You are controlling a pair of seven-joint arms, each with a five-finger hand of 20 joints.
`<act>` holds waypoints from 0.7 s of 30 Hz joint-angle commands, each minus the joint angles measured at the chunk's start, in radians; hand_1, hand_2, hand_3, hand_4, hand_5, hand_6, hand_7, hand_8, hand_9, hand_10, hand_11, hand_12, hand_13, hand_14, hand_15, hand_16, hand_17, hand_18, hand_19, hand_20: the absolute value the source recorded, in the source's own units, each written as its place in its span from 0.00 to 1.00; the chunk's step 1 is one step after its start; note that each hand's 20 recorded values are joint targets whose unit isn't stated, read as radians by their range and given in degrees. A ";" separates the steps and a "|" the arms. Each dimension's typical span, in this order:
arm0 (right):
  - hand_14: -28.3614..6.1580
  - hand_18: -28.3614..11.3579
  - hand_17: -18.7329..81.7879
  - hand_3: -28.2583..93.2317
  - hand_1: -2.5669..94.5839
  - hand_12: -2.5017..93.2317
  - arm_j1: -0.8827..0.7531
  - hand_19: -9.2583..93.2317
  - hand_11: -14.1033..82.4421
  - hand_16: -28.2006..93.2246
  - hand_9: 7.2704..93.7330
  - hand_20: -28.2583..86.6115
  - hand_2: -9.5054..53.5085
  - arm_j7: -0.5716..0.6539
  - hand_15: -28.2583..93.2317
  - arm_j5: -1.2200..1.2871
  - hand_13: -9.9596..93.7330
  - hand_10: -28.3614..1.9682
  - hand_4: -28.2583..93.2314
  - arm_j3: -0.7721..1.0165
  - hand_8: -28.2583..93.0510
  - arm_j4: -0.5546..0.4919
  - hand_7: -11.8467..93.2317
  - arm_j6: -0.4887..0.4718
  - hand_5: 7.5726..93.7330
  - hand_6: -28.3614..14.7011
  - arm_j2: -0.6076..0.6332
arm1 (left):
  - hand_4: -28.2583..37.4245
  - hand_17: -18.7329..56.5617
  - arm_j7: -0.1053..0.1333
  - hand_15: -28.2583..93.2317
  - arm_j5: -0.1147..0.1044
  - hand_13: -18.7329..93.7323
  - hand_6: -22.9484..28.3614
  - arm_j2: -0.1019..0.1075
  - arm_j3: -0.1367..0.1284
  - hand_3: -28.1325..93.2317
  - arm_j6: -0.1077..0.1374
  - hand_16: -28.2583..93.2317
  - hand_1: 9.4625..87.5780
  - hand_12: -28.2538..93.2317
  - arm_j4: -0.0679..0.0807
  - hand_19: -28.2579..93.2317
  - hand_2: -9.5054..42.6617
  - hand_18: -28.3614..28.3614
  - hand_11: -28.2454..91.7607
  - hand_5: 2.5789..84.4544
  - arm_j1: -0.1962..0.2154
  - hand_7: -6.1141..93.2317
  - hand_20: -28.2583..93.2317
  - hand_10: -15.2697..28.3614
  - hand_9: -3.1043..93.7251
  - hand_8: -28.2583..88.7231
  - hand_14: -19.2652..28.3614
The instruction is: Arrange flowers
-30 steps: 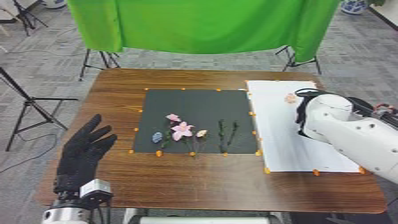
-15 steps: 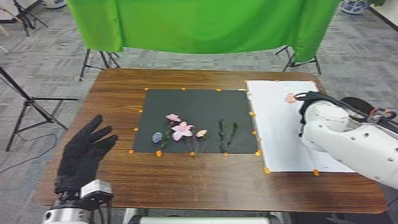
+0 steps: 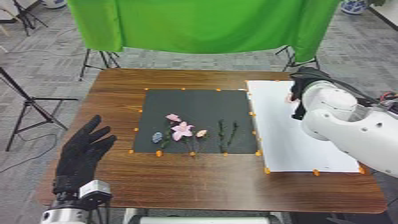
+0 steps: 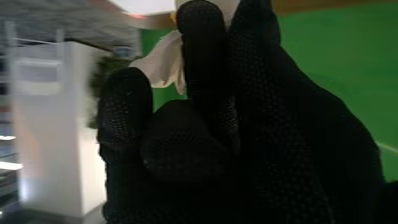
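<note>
My right hand (image 3: 306, 79) is located over the far part of the white sheet (image 3: 289, 150), at a pale flower (image 4: 161, 64); it grips the flower and holds it above the sheet. My left hand (image 3: 84, 142) is held over the table (image 3: 169, 187) with fingers apart, presumably to keep the work area free. On the dark mat (image 3: 195, 102), the pink flowers (image 3: 182, 131), blue flower (image 3: 157, 137) and green stems (image 3: 222, 135) lie near the close edge, probably grouped as one composition. Orange markers (image 3: 267, 170) border both surfaces, likely to secure them. Labels or writing: none legible
</note>
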 commanded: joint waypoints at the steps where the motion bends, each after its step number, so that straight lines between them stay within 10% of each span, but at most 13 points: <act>1: 0.80 0.34 0.66 0.83 0.66 0.37 0.012 1.00 0.23 0.38 0.97 0.33 0.00 -0.080 0.90 0.031 0.92 0.67 0.00 0.029 0.26 -0.068 0.40 0.002 0.82 0.67 -0.134 | 0.09 0.11 -0.013 0.76 0.009 0.36 0.62 -0.011 -0.016 0.77 0.004 0.12 0.26 0.33 -0.010 0.60 0.32 0.84 0.50 0.41 0.016 0.18 0.36 0.76 0.36 0.17 0.92; 21: 0.79 0.35 0.66 0.83 0.66 0.37 -0.042 1.00 0.23 0.38 0.96 0.33 0.00 -0.072 0.91 0.070 0.91 0.69 0.00 -0.050 0.27 0.005 0.41 0.053 0.80 0.70 -0.311 | 0.09 0.11 -0.081 0.76 0.063 0.36 0.62 -0.059 -0.040 0.77 -0.030 0.12 0.26 0.33 -0.003 0.59 0.32 0.84 0.50 0.42 0.009 0.18 0.36 0.76 0.36 0.17 0.92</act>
